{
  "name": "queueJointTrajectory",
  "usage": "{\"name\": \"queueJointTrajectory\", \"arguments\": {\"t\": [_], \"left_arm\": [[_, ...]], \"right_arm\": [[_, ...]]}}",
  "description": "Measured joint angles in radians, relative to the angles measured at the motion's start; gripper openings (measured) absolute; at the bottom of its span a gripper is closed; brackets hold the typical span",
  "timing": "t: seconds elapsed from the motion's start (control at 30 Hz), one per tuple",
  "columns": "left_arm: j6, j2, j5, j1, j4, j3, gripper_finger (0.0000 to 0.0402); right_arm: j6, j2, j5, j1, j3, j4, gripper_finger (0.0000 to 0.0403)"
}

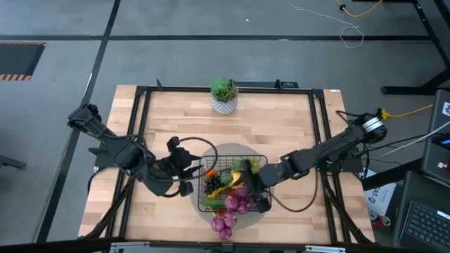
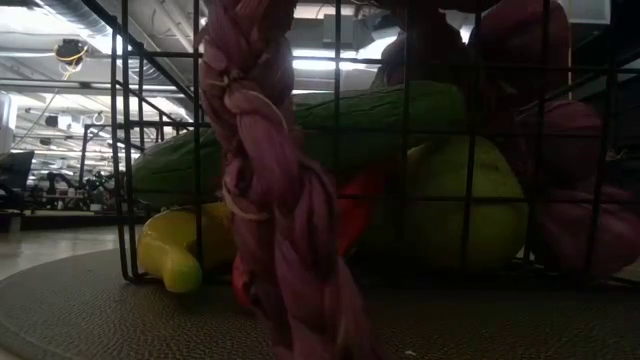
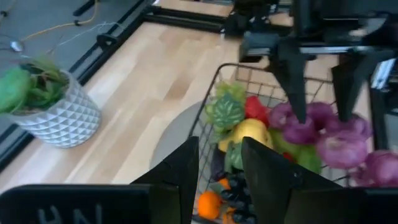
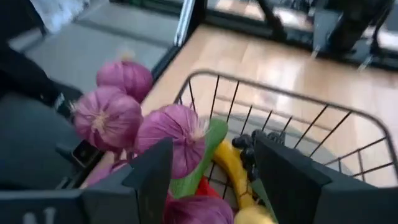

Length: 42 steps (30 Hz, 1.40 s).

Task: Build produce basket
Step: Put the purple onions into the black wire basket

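Hands first: on the left we see the left hand (image 1: 184, 169), high over the bench (image 1: 274, 126) just beside the left wall of the basket (image 1: 209, 158). Its two dark fingers (image 3: 186, 168) are spread apart and hold nothing. Through the gap between them we look into the basket.

Behind that hand, near the far edge of the bench, stands a green plant in a white pot (image 1: 224, 95), well apart from the basket.

Next comes the black wire basket, sitting on a round grey mat (image 1: 211, 151) near the front of the bench. It is full of toy food. We can see a yellow banana (image 4: 231, 168), a long green cucumber (image 2: 300, 135), a yellow-green pear (image 3: 252, 132), black grapes (image 4: 249, 146), a small orange (image 3: 210, 204) and something red (image 3: 255, 107). A string of purple onions (image 1: 235, 204) lies over the front wall of the basket, and some of them hang outside onto the bench.

On the right, the right hand (image 1: 260, 193) is over the right front corner of the basket, right by the onions. Its fingers (image 4: 152, 177) are apart too, and they hold nothing.
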Motion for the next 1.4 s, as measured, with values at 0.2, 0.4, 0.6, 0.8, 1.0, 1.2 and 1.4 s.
{"name": "queueJointTrajectory", "arguments": {"t": [0.2,0.4,0.6,0.8,1.0,1.2,1.4], "left_arm": [[-0.001,0.0,0.0,0.004,-0.057,0.0,0.0115],[-0.002,0.0,0.0,0.004,-0.071,0.0,0.0115],[-0.005,0.0,0.001,0.004,-0.075,0.0,0.0115],[-0.005,0.001,0.001,0.004,-0.077,0.0,0.0115],[-0.005,0.004,0.0,0.004,-0.077,0.0,0.0115],[-0.004,0.006,-0.002,0.004,-0.077,0.0,0.0115],[-0.004,0.006,-0.003,0.004,-0.076,0.0,0.0115]], "right_arm": [[-0.005,0.126,-0.007,0.008,0.198,-0.251,0.0226],[-0.009,0.211,-0.007,0.019,0.343,-0.383,0.0226],[-0.007,0.22,-0.001,0.02,0.426,-0.497,0.0226],[0.015,0.211,-0.045,0.032,0.473,-0.539,0.0226],[0.031,0.217,-0.079,0.073,0.473,-0.532,0.0226],[0.061,0.24,0.149,0.096,0.472,-0.512,0.0226],[0.047,0.242,0.123,0.102,0.472,-0.51,0.0226]]}}
